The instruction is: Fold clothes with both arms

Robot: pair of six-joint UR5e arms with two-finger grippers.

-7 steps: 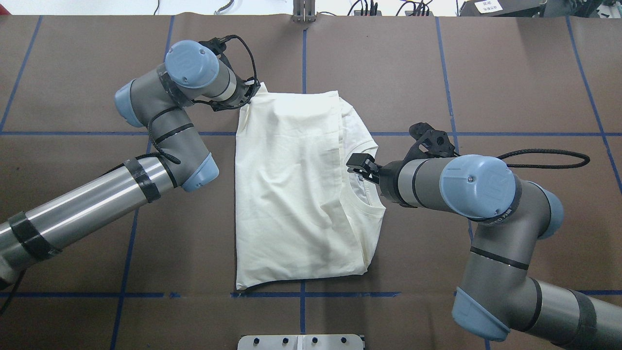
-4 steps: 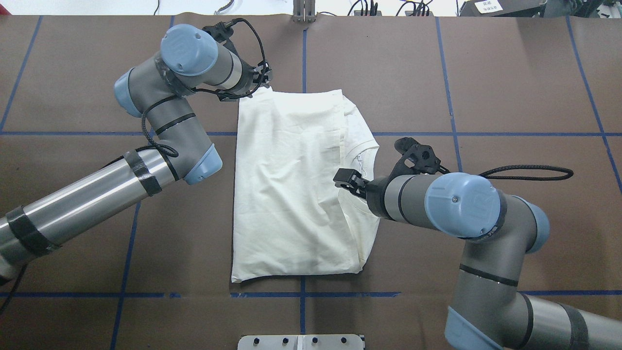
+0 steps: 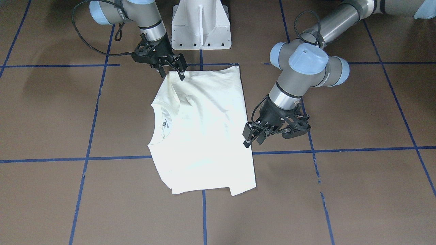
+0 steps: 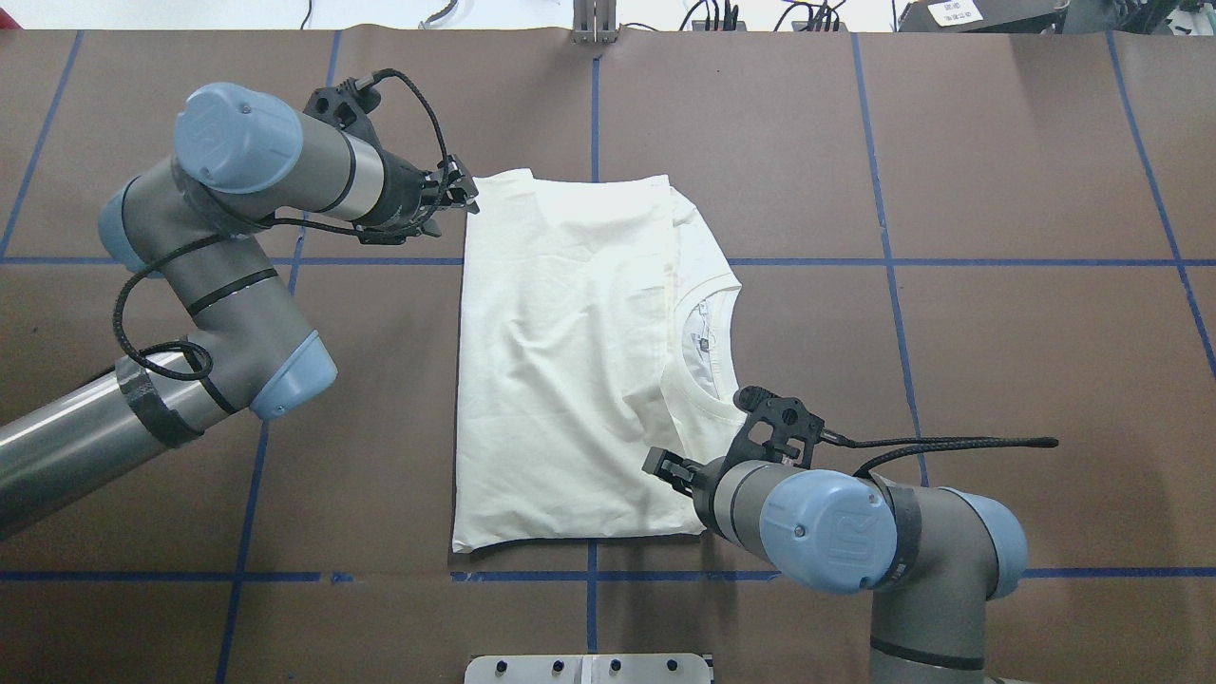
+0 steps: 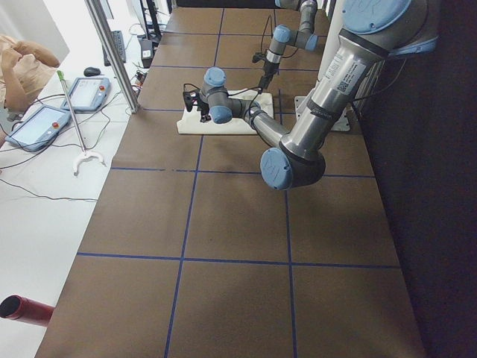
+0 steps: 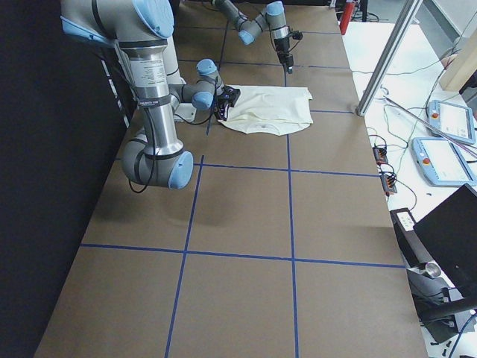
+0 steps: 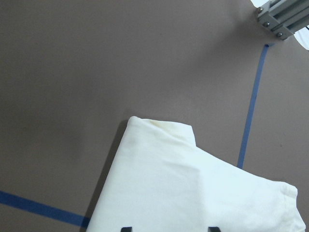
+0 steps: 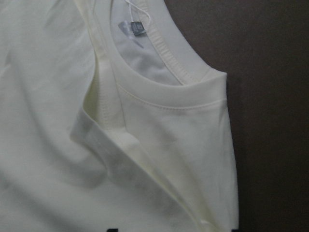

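A: What is shown across most of the frame?
B: A cream T-shirt [image 8: 169, 140] is seen lying on the brown worktop [image 8: 275, 96], which is exposed only along the right edge.
A: And the collar?
B: The ribbed neckline [image 8: 169, 99] is curved across the top, with a grey label [image 8: 136, 27] sewn inside. A folded layer [image 8: 48, 96] is laid over the left.

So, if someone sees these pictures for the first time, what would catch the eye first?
The cream T-shirt, folded plain side up in the middle of the brown table, with its neckline toward the robot's right. The left gripper hovers open at its far left corner, and the right gripper is open over its near right part.
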